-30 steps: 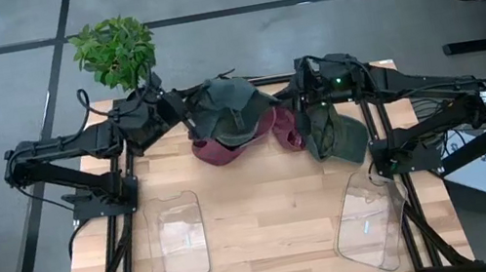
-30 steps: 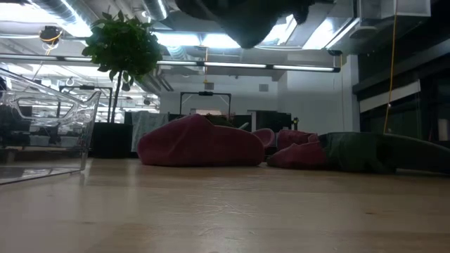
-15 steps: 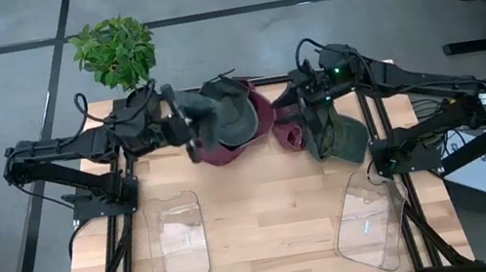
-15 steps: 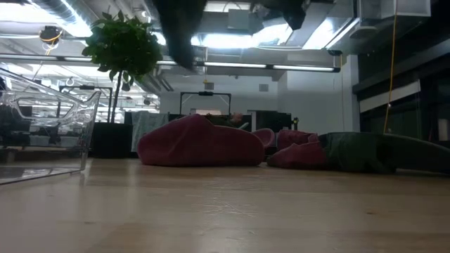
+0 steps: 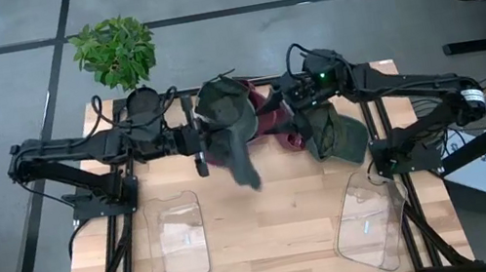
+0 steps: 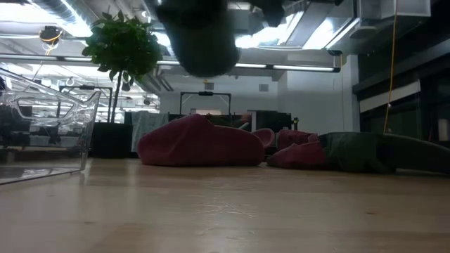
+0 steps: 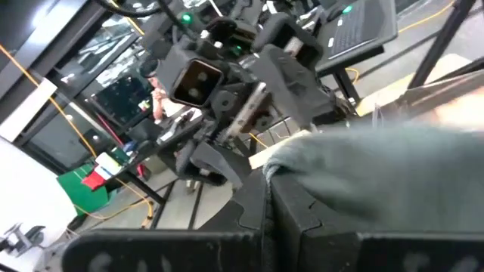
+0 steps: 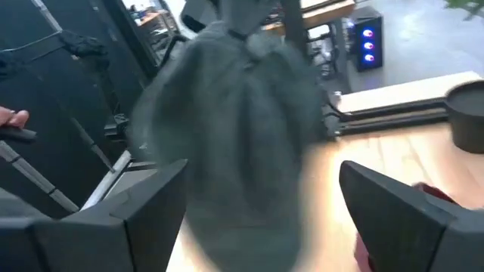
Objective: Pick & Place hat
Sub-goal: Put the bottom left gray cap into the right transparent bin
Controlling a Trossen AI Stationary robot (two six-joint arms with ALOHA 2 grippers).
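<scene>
A dark green hat (image 5: 227,131) hangs in the air over the table's far middle, with my left gripper (image 5: 199,145) shut on its left side. In the low view the hat (image 6: 200,39) shows high above the tabletop. My right gripper (image 5: 290,103) stands open just right of it; in the right wrist view the hat (image 8: 242,128) fills the space ahead of the spread fingers (image 8: 144,208). Below lie maroon hats (image 5: 268,124) and a second green hat (image 5: 334,137), resting on the wood. My left gripper pinches an edge of the green hat's cloth (image 7: 302,162) between its two shut fingers (image 7: 249,219). The fingers come in about level from the table's left. The hat is lifted clear of the table and droops from the hold, its lower end (image 5: 250,174) toward the near edge.
Two clear plastic bins stand near the front edge, one left (image 5: 176,238) and one right (image 5: 368,219). A potted plant (image 5: 115,51) stands at the far left corner. Bare wood (image 5: 272,220) lies between the bins.
My right gripper has opened and let go of the green hat, which had been held between both grippers. My left gripper has rolled and shifted toward the table's middle. The hat now hangs from it alone, with its free end swung down toward the near edge.
</scene>
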